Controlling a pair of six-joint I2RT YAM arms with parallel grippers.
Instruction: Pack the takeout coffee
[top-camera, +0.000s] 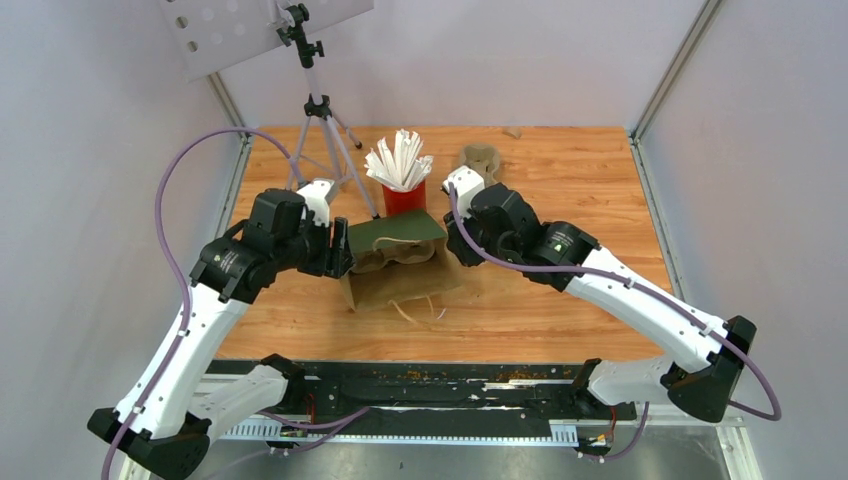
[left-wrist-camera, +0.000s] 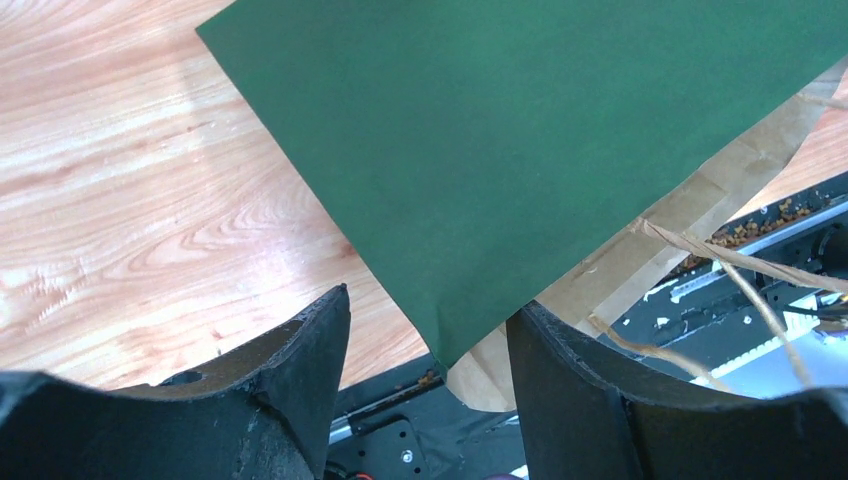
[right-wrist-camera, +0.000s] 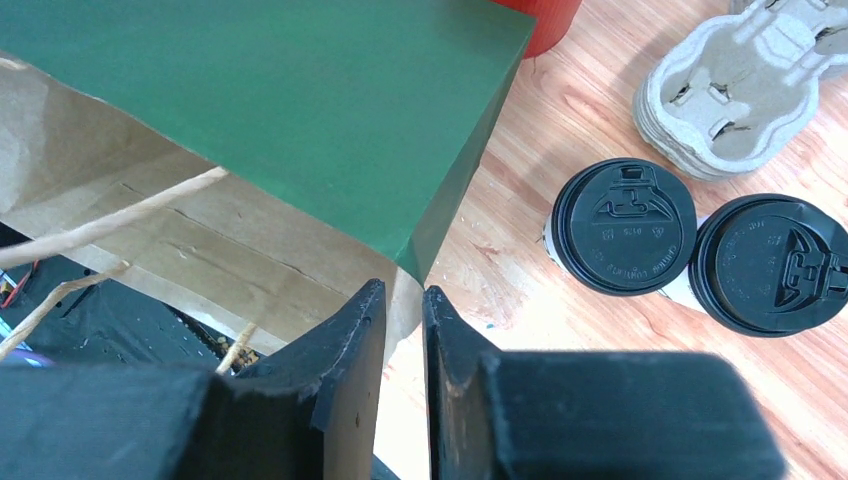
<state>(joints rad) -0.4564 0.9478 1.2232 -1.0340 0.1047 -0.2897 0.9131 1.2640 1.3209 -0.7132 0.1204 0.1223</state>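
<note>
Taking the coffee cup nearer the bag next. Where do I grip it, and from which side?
On that cup, probably the white paper wall just under its lid, coming in level from the paper bag side. It stands upright, the second cup crowds its far side, and the lid's rim should stop the jaws slipping up.

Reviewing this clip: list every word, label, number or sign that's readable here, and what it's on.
No text here can be read.
Bag: green face plain, no print in view.
Lid nearer the bag: embossed marks, too small to read.
Other lid: embossed marks, too blurred to read.
Green marks on arm joints: too small to read.
</note>
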